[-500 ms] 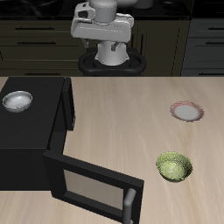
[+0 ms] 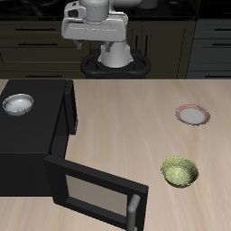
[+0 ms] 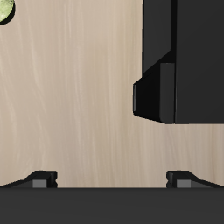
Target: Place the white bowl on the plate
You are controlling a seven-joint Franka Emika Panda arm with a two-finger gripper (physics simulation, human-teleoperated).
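White bowl (image 2: 17, 105) rests atop the black microwave (image 2: 32, 135), left of frame; plate (image 2: 192, 115) sits at right. Gripper (image 3: 111, 179) fingers stand apart, holding nothing.

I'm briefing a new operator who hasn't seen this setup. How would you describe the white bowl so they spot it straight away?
Find the big black microwave with its door swung open; the white bowl sits on top of it, near the back corner. It is small, round and shallow, whitish-grey with a metallic sheen. The green bowl and the pink-rimmed plate both rest on the wooden table instead.
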